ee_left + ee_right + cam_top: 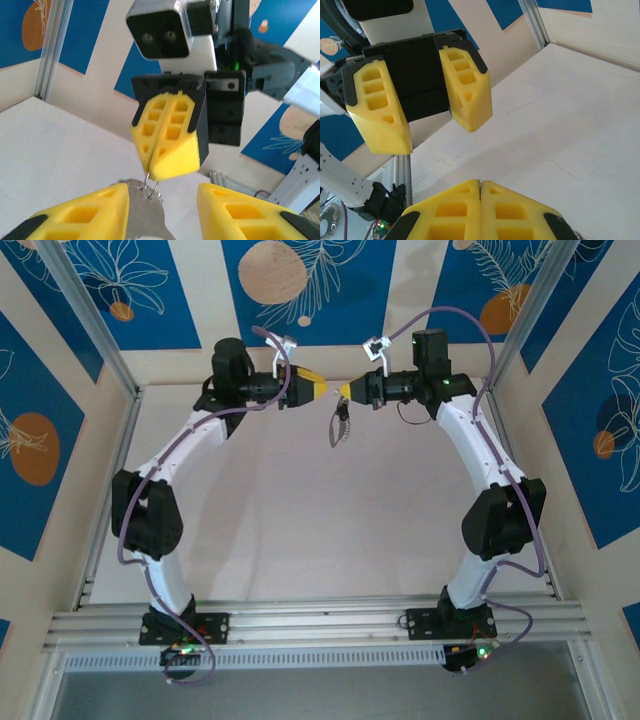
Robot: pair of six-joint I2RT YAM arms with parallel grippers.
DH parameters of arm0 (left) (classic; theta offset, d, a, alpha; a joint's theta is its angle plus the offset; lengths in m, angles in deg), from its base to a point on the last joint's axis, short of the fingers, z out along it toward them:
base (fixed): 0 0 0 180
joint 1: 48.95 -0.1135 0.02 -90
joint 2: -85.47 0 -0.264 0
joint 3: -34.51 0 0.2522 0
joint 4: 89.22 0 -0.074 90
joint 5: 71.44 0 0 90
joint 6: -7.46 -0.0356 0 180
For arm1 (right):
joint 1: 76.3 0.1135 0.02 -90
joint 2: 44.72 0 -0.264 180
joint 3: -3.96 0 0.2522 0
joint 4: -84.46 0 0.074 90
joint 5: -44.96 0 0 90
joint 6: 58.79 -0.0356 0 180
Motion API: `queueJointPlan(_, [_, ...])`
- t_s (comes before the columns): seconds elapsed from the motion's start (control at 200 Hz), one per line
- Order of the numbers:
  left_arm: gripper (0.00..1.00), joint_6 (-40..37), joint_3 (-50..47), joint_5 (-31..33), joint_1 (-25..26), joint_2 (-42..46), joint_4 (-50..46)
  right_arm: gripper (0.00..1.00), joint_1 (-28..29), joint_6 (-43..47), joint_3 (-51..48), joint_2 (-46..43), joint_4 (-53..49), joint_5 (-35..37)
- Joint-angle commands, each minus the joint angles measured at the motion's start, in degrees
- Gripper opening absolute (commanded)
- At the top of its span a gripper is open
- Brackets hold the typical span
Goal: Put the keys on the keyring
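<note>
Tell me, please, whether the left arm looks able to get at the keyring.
Probably yes: the open left gripper faces the shut right gripper, and the keyring dangles from that gripper's tip just ahead, with nothing between them.

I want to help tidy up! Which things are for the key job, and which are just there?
For the job: keyring hanging from shut right gripper; open left gripper.
Just there: table, blue walls, metal rail.
</note>
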Motion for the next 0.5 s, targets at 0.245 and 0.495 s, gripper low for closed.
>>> queueJointPlan(0.245, [0.40, -12.09, 2.45, -3.72, 0.54, 0.61, -13.02, 0.00, 0.66, 1.46, 2.31, 0.48, -1.38, -5.14])
queueJointPlan(0.495, [0.40, -6.14, 0.75, -5.40, 1.16, -0.01, -4.85, 0.00, 1.42, -0.28, 1.19, 0.65, 1.03, -6.63])
